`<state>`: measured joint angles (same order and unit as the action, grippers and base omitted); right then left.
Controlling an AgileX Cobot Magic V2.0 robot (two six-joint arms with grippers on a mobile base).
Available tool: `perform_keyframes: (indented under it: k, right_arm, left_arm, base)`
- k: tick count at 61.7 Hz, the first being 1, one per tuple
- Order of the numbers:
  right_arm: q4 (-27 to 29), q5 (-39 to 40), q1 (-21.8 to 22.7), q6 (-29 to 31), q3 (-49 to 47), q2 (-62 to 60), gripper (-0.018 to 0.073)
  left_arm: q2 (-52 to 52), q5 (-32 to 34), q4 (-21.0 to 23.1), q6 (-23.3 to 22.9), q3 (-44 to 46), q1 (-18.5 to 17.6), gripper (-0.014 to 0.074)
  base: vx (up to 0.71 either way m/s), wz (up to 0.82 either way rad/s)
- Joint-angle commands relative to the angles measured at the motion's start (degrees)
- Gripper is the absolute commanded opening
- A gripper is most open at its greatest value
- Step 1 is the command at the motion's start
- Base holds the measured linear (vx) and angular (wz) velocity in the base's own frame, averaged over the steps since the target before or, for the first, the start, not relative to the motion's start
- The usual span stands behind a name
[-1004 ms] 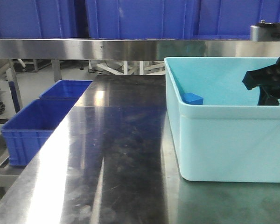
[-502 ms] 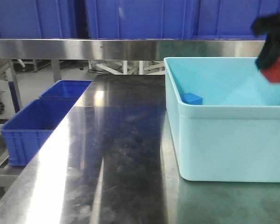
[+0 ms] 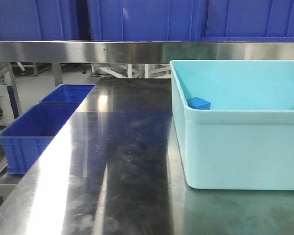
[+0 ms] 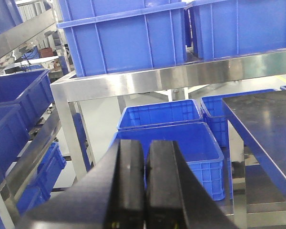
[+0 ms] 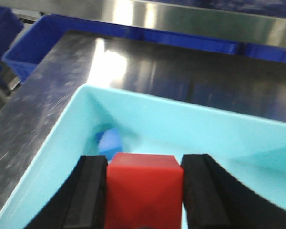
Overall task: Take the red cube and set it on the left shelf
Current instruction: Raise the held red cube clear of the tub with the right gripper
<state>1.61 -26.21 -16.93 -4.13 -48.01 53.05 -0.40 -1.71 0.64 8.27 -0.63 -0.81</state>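
The right end effector is clenched on the red cube, whose side faces are pressed between the two black fingers and whose top face is bare. The left end effector is closed on nothing, its pads nearly touching, and it points away from the work toward floor-level storage. Neither arm shows in the front view. The cube hangs over the pale teal bin, above its near-left region and clear of its floor. A blue block lies in the corner just beyond it. Past the bin's rim the steel table stretches away bare, with blue crates sitting lower off its left edge. Farthest back, a stainless shelf runs across the scene above the table, carrying a row of large blue bins. The grasp looks done and the carry to the left shelf remains. The main hazard is probably the pinch. Only two flat faces hold a smooth cube, so a fast swing or a knock against the bin wall could twist it loose and drop it back inside. The shelf's front lip could also catch the cube on a low approach. The large bins appear to leave little free room on the shelf, so a crowded placement might sit half-supported and tip off.
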Motion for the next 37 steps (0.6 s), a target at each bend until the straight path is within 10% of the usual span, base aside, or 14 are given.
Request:
perform_keyframes:
  k: [1,37]
  right_arm:
    - [1.45,4.38,-1.64,0.12,1.63,-3.83,0.0058]
    - [4.65,9.11,-4.45,1.13,14.12,-15.5,0.0058]
  left_arm:
    - [-0.02,5.18,0.27,0.03,-1.26,-0.38,0.0106]
    - [-0.02,5.18,0.27,0.03,-1.26,-0.38,0.0106]
  base:
    - [0.0,0.0]
    - [0.0,0.0]
